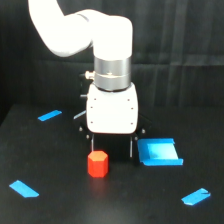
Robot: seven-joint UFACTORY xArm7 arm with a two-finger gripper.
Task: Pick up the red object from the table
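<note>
The red object (98, 164), a small red-orange hexagonal block, stands upright on the black table (60, 200) in front of the arm. My gripper (112, 152) hangs under its white body (112, 112) with its two thin fingers spread wide, open and empty. The left finger (93, 143) ends just above and behind the block's top. The right finger (132, 146) is well off to the exterior view's right of the block. I cannot tell whether the block lies between the fingers or in front of them.
A blue square tray (159, 152) sits on the table just right of the right finger. Blue tape strips lie at the back left (49, 115), front left (23, 188) and front right (196, 197). A black curtain hangs behind.
</note>
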